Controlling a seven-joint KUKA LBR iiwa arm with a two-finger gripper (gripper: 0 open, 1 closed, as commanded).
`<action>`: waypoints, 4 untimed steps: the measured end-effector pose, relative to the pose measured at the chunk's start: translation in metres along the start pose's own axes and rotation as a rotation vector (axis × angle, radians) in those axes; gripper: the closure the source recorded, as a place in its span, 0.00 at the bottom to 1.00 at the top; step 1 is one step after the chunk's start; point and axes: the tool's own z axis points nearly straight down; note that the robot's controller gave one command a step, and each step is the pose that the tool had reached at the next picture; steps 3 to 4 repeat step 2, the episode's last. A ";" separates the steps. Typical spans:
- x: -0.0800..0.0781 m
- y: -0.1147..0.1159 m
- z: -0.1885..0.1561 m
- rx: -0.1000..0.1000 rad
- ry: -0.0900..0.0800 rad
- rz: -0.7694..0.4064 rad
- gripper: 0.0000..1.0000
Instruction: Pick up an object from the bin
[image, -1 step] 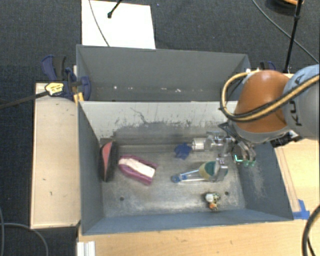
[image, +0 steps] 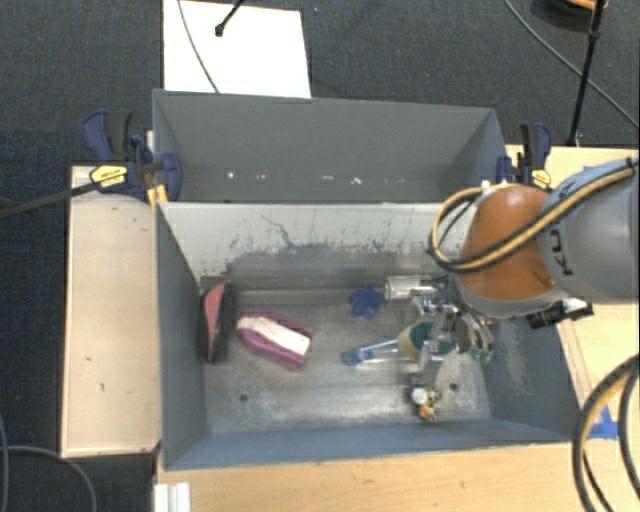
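Gripper (image: 436, 350) of mine sits low at the bin's (image: 320, 395) three o'clock side, near the right wall, with bare floor open toward nine. My arm (image: 600, 240) leans in from three, wrist pointing down. A blue-handled tool (image: 368, 352) lies just beside at nine, a teal piece (image: 416, 340) closer still. Grip width: can't tell.

Bin (image: 300, 392) from my feed: grey metal, floor scuffed. Left end has a dark block (image: 214, 318) with a pink face, up against the left wall. Just beside it, a purple-and-white piece (image: 272, 338) lies flat. Mid floor, near the back wall, I see a small blue bit (image: 365, 301). In front of that, a blue-handled tool (image: 368, 352) lies flat, handle pointing left. By the front wall on the right, a small orange-and-white bit (image: 426, 402); can't tell what it is.
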 end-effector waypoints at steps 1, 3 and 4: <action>-0.002 0.001 -0.004 0.000 -0.007 -0.004 1.00; 0.025 0.018 -0.187 0.000 -0.015 -0.022 1.00; 0.025 0.018 -0.187 0.000 -0.015 -0.022 1.00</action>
